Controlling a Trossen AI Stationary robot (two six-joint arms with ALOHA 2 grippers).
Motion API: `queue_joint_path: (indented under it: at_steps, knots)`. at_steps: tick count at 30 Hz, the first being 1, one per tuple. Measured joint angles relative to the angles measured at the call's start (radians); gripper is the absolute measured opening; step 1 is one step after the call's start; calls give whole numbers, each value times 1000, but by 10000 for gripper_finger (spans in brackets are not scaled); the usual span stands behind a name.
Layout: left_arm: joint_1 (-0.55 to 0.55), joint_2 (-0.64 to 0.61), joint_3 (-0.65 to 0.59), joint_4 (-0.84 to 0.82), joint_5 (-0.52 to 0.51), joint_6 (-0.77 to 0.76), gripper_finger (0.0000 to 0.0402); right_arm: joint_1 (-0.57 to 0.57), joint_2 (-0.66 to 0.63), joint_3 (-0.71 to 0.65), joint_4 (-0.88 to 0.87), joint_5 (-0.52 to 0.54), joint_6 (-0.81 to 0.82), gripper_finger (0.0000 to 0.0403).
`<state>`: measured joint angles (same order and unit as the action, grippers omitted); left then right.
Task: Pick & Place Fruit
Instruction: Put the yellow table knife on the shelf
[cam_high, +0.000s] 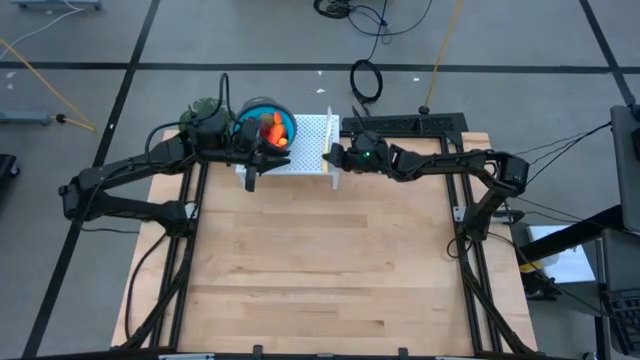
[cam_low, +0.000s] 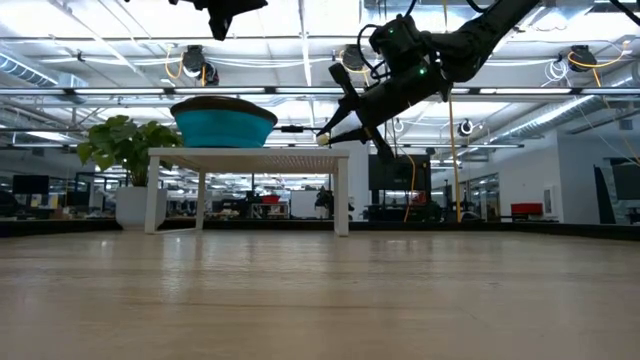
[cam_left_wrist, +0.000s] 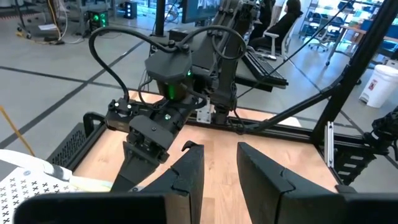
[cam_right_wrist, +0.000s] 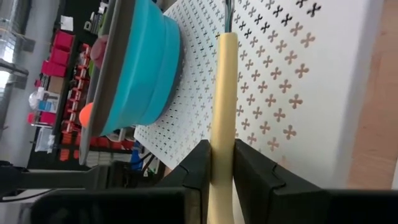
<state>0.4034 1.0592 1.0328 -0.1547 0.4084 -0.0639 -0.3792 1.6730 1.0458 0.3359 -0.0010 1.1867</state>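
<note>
A teal bowl stands on a small white perforated stand at the table's far middle. It holds the fruit, orange and red pieces; an orange piece peeps over the rim. My left gripper hovers slightly open above the bowl's near side, high up in the low view, with nothing between its fingers. My right gripper is at the stand's right end, shut on a pale yellow-handled knife. My right gripper pinches the knife's pale yellow handle between its two fingers, which lie across it. It comes from the table's right side, nearly level. The knife runs front to back over the stand's right end, about level and just above the stand.
The stand's legs rest on the wooden table, which is bare toward its near edge. A black frame borders the table. A green plant sits left of the bowl. Cables lie on the floor beyond.
</note>
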Motion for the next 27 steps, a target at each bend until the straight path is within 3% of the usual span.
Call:
queue_joint_path:
  at_steps: [15, 27]
  knots:
    - [0, 0, 0, 3, 0, 8, 93, 9, 0, 0, -6, -1, 5, 51]
    - [0, 1, 0, 3, 10, 8, 93, 9, 0, 0, -17, 3, 5, 109]
